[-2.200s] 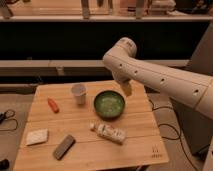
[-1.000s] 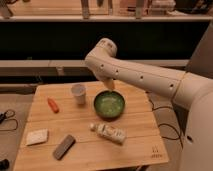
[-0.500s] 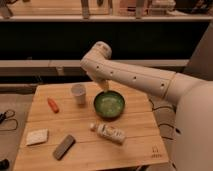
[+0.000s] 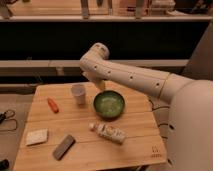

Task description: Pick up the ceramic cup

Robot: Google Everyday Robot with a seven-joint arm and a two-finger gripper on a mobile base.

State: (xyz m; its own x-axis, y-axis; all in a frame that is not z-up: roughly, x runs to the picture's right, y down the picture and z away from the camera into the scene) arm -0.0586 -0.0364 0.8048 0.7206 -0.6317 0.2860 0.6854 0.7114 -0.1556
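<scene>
Camera view, with the dial centred on the wooden table [image 4: 140,145] and 12 o'clock at its far edge. The ceramic cup [image 4: 78,93] stands upright at about 11 o'clock, free of any grip. The gripper [image 4: 101,85] hangs below the bend of the white arm [image 4: 131,77], at roughly 2 o'clock from the cup and near it without touching; its fingers are spread apart and hold nothing. A dark-green bowl [image 4: 109,105] sits at 1 o'clock, just right of the cup. A white labelled bottle [image 4: 110,132] lies on its side at 4 o'clock. An orange object [image 4: 52,104] lies at 10 o'clock, a pale block [image 4: 37,137] at 9 o'clock, and a dark grey bar [image 4: 64,146] at 8 o'clock.
</scene>
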